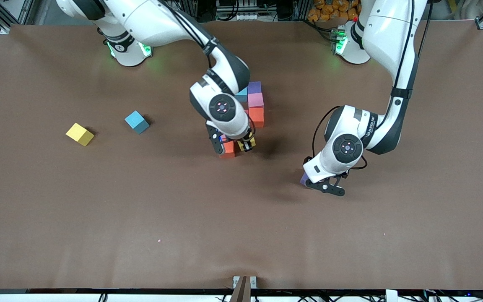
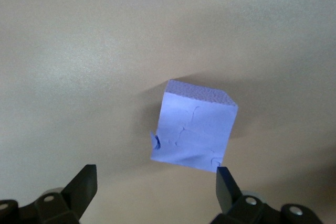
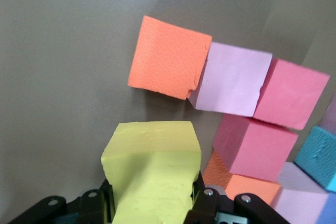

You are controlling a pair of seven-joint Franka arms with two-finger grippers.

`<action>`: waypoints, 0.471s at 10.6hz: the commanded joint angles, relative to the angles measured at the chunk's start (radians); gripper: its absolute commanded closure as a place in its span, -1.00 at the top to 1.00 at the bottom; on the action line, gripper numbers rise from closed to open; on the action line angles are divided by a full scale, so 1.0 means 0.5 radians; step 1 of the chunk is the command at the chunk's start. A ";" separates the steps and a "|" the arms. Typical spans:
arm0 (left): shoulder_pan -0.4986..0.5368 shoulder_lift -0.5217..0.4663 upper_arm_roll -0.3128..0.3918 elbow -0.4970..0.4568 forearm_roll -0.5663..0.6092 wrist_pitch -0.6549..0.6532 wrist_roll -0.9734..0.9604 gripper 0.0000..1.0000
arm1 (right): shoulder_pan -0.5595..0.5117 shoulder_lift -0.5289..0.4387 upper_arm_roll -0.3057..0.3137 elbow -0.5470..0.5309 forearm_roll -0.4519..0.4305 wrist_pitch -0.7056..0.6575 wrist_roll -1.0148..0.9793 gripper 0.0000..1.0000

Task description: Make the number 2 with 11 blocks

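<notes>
My right gripper is shut on a yellow cube, held low beside the block cluster, next to a red-orange cube. The cluster shows a purple cube, a pink cube, an orange cube and a blue cube. The right wrist view shows an orange cube, a pale purple cube and two pink cubes. My left gripper is open just over a lone purple cube, which also shows in the front view; one fingertip is at the cube's corner.
A yellow cube and a blue cube lie apart on the brown table toward the right arm's end. The right arm's wrist hides part of the cluster in the front view.
</notes>
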 commanded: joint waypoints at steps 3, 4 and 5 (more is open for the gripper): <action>0.018 -0.003 -0.092 -0.053 -0.012 0.158 0.091 1.00 | -0.014 0.053 -0.025 0.108 -0.091 0.002 0.398 -0.04; 0.018 0.003 -0.095 -0.053 -0.037 0.161 0.091 1.00 | -0.015 0.065 -0.025 0.108 -0.082 0.014 0.431 -0.03; 0.018 0.022 -0.095 -0.053 -0.034 0.174 0.094 1.00 | -0.005 0.090 -0.025 0.108 -0.088 0.060 0.489 -0.02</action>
